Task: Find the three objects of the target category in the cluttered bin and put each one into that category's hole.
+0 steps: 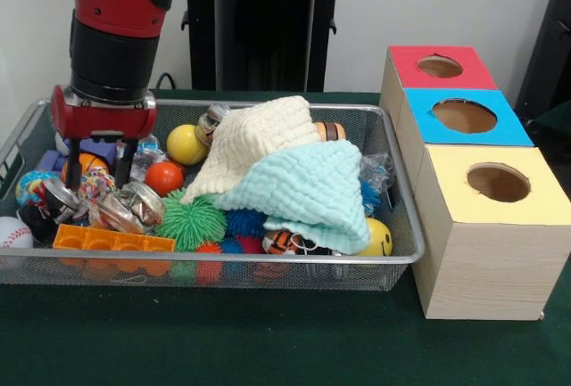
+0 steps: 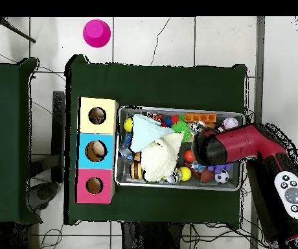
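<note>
The silver wire mesh bin (image 1: 393,266) sits on the green table, full of clutter; it also shows in the overhead view (image 2: 237,185). My gripper (image 1: 99,170) is open and reaches down into the bin's left end, its fingers (image 1: 125,165) either side of a wrinkly multicoloured plastic wad (image 1: 95,186). A second clear wad (image 1: 136,208) lies just right of it. A third wad (image 1: 376,172) lies against the bin's right wall. The yellow-topped box's hole (image 1: 498,183) is nearest the camera and also shows from overhead (image 2: 98,117). From overhead the arm (image 2: 229,146) hides the gripper.
A cream cloth (image 1: 263,136) and a mint cloth (image 1: 308,188) cover the bin's middle. Around them lie a green spiky ball (image 1: 192,221), an orange ball (image 1: 164,176), a yellow ball (image 1: 186,143), a baseball (image 1: 12,230) and an orange block (image 1: 111,242). Blue-topped (image 1: 464,116) and red-topped (image 1: 440,66) boxes stand behind the yellow one.
</note>
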